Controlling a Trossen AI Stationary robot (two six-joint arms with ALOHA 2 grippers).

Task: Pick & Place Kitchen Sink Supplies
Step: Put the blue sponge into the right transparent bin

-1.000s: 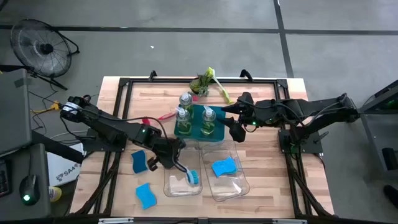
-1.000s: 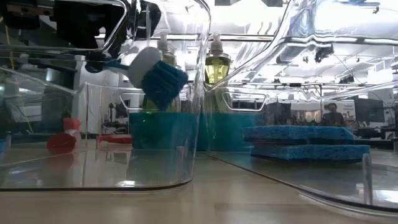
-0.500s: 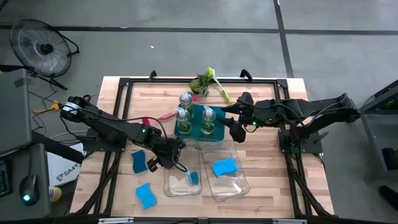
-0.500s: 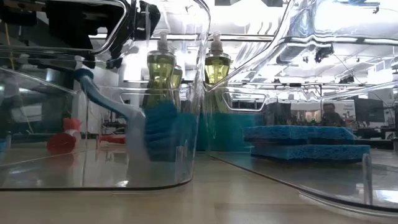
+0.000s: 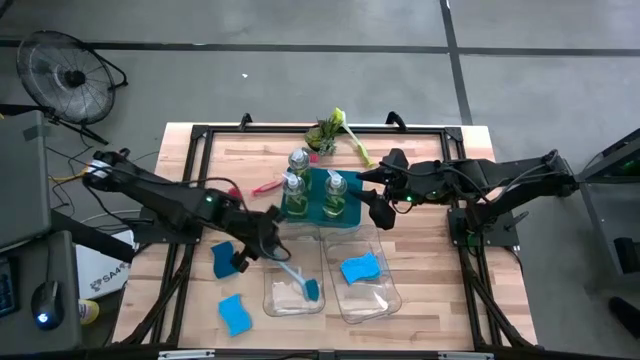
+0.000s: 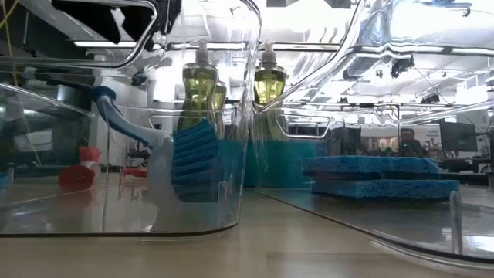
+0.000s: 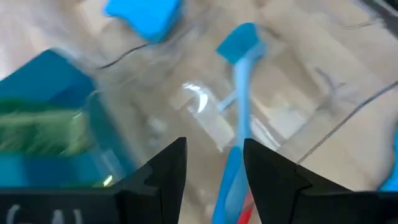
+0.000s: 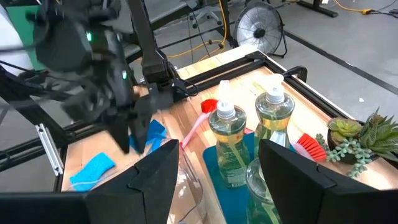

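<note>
A blue dish brush lies in the left clear bin. Its bristle head rests on the bin floor and its handle slants up toward the table's left. My left gripper hovers open just above the handle's free end; in its wrist view the handle runs out between the fingers. My right gripper waits open above the teal tray, which holds soap bottles. Two stacked blue sponges lie in the right bin.
Two blue sponges lie on the table left of the bins. A red-pink brush lies left of the tray. A yellow-green brush and a small plant sit at the far edge.
My left gripper has opened and let go of the blue brush, then risen and drawn back toward the table's left edge, rolling a little. The brush head, held up in the bin before, has dropped to the bin floor; the handle now slants up from it.
</note>
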